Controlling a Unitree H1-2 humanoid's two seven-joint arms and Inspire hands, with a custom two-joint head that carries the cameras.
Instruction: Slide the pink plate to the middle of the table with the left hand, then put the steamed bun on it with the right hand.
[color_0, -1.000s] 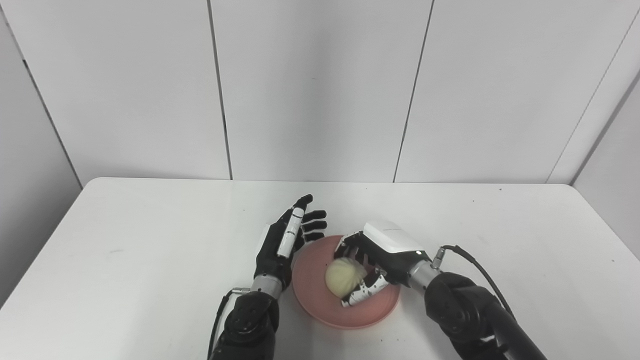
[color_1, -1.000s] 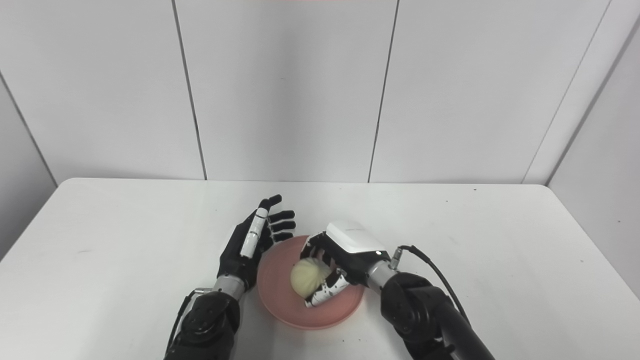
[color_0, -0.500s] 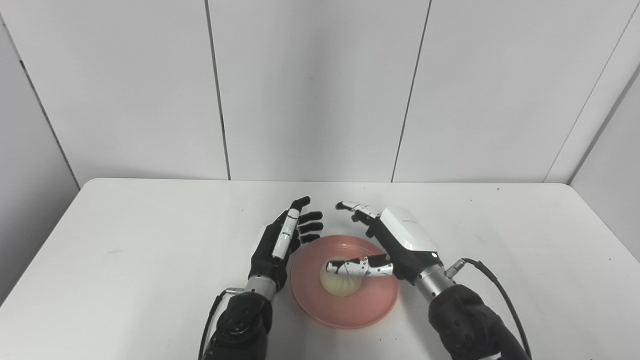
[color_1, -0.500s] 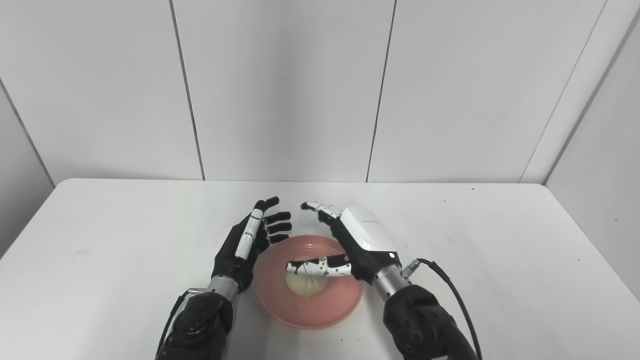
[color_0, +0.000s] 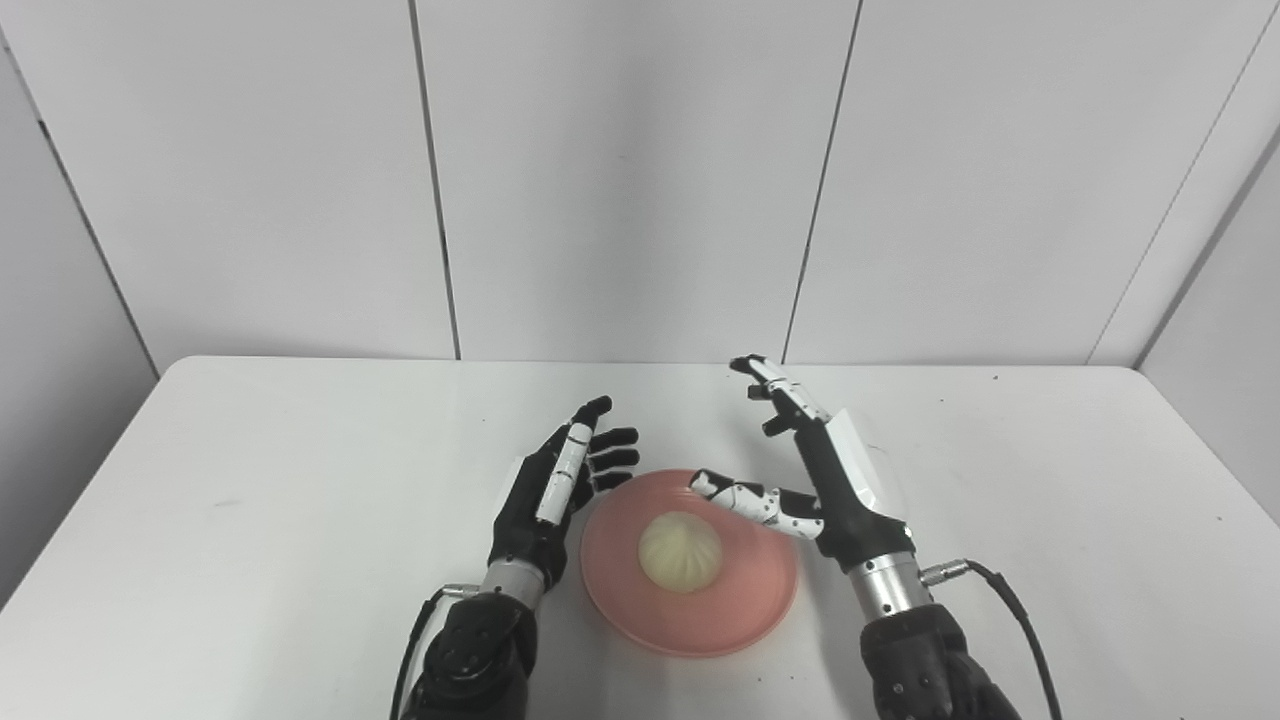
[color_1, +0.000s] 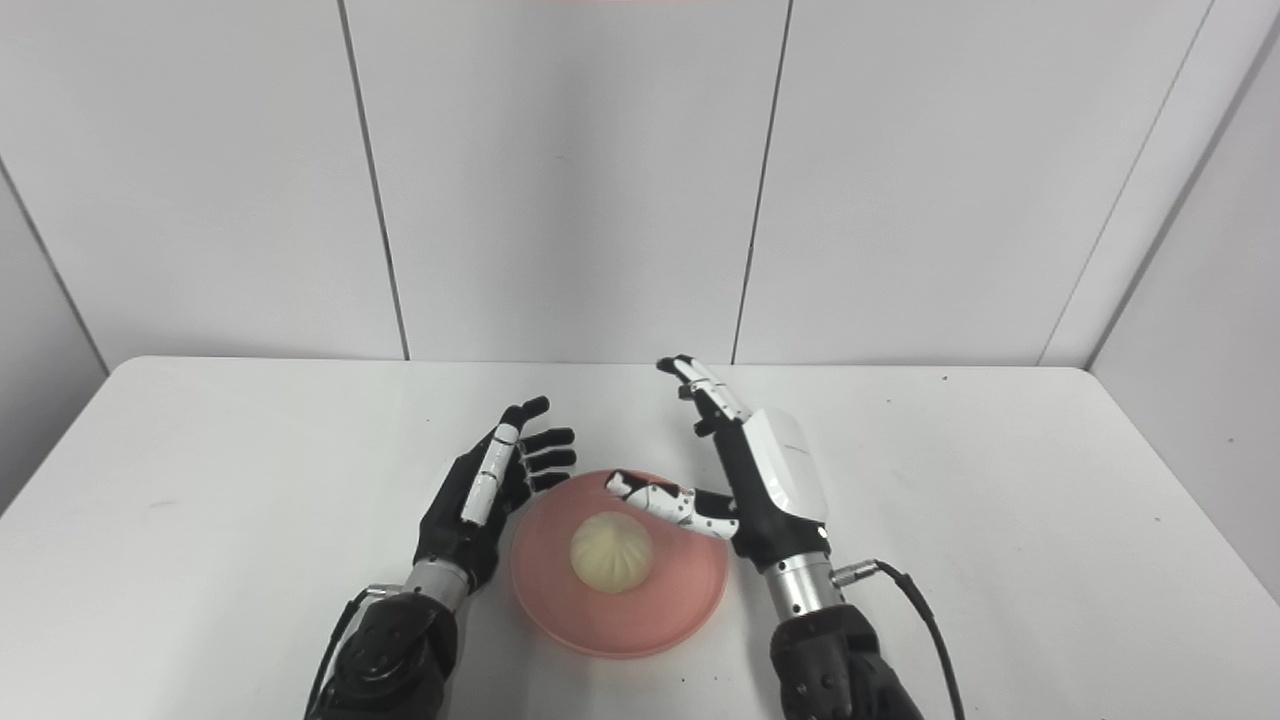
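A pale steamed bun (color_0: 681, 551) lies in the middle of the pink plate (color_0: 745, 608), which sits on the white table near its front centre. My right hand (color_0: 820, 470) is open at the plate's right rim, fingers raised and pointing away, thumb stretched over the plate's back edge, clear of the bun. At the plate's left rim my left hand (color_0: 556, 490) stands open and edge-up, with its fingers apart and holding nothing. The same layout shows in the right eye view: bun (color_1: 610, 551), plate (color_1: 660, 620).
The white table (color_0: 250, 470) reaches back to a grey panelled wall. Its left and right edges show at the picture's sides. A black cable (color_0: 1015, 625) runs from my right wrist.
My right hand let go of the bun, opened and lifted back to the right. The bun now rests alone on the plate. My left hand barely moved.
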